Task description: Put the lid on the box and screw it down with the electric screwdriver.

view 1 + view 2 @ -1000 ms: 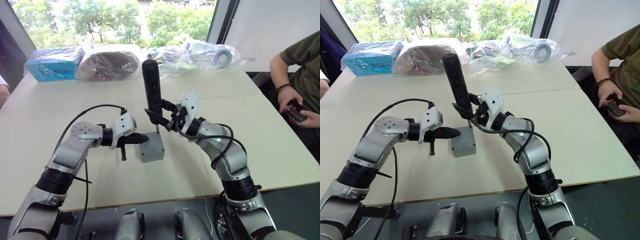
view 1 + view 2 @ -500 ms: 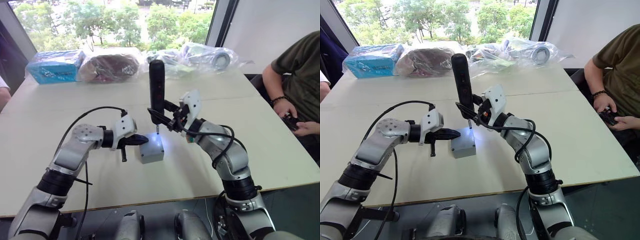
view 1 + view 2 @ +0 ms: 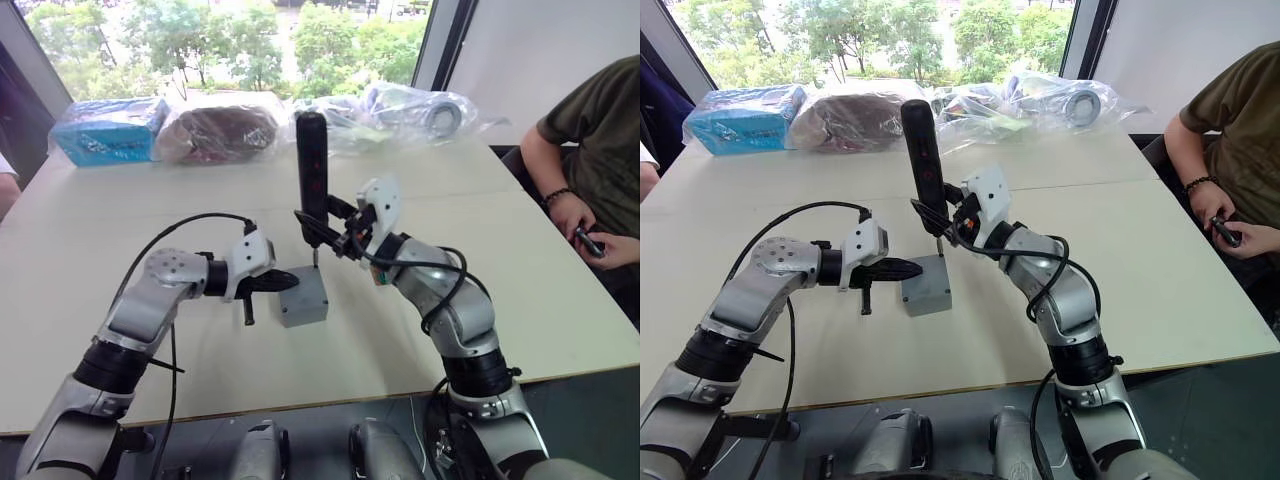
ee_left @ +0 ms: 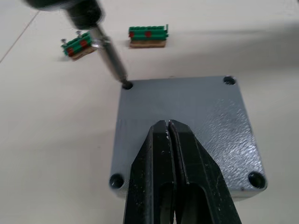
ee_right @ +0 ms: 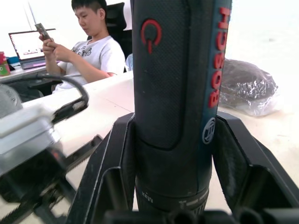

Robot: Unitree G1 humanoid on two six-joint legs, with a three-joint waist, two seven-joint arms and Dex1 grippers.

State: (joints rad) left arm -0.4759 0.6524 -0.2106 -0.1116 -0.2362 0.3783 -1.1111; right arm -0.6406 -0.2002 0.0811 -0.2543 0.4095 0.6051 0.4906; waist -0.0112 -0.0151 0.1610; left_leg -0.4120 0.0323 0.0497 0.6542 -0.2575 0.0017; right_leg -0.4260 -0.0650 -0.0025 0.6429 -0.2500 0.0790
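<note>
Under the closed left gripper (image 4: 169, 135) sits the lid (image 4: 187, 121) (touching).

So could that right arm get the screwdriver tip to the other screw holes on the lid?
Probably yes. The electric screwdriver sits at one corner hole of the lid; the other corners lie bare, though the shut left gripper rests mid-lid.

Lid (image 4: 187, 121) is plain grey with a slightly pebbly cast texture, and so is the box (image 3: 303, 312) under it. The electric screwdriver (image 5: 175, 93) is black with red lettering and a red power symbol. Two little blocks (image 4: 147, 36) at about 11 and 12 o'clock from the lid are green with red dots. The table (image 3: 120, 215) is pale cream.
</note>
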